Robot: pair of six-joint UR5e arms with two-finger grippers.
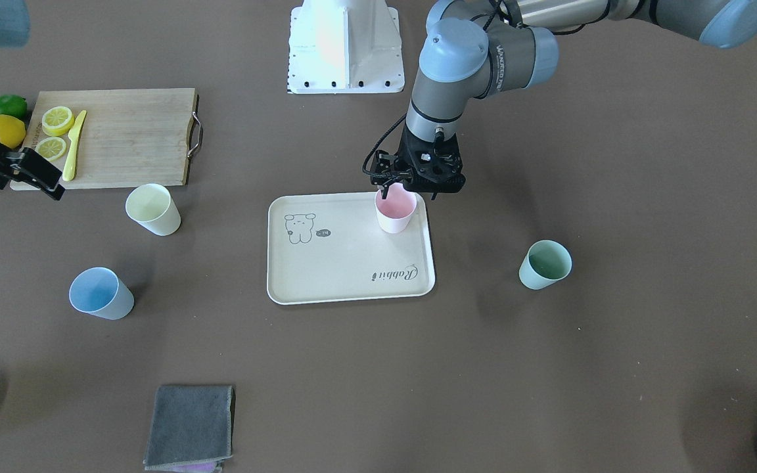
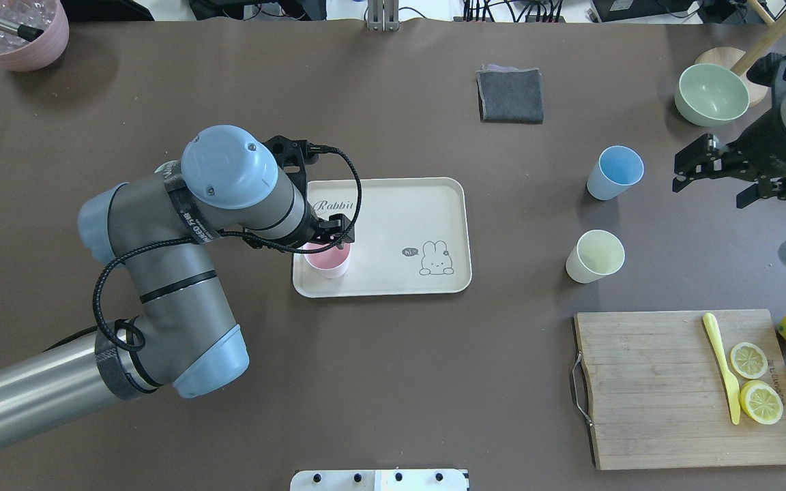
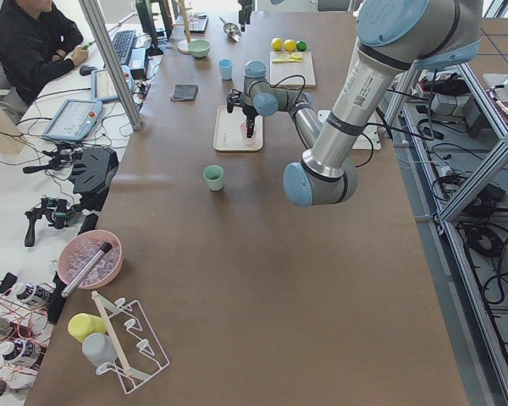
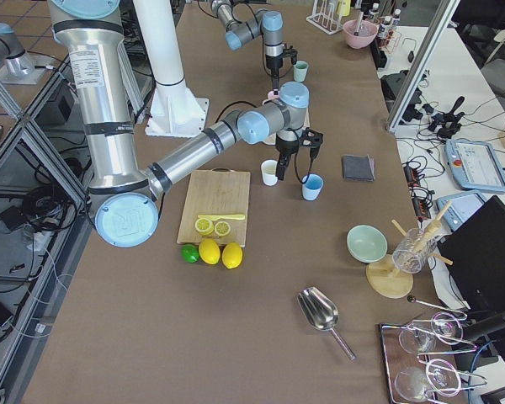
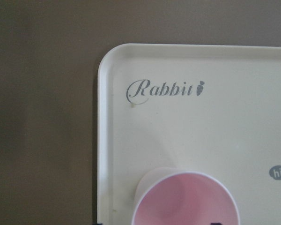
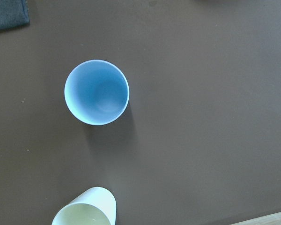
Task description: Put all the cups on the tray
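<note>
we find the pink cup [image 1: 395, 211] upright in a corner of the tray [image 1: 345, 263], left gripper [image 1: 395, 192] at its rim — clamped or loose we cannot tell — right gripper [image 2: 707, 187] spread wide near the blue cup [image 2: 613, 172].

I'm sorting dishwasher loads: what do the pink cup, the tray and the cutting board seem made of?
Pink cup: likely matte plastic or fibre composite, going by its dull, even pastel surface. Tray: seemingly the same matte cream material, with printed grey artwork. Cutting board: wood or bamboo, showing pale grain strips.
</note>
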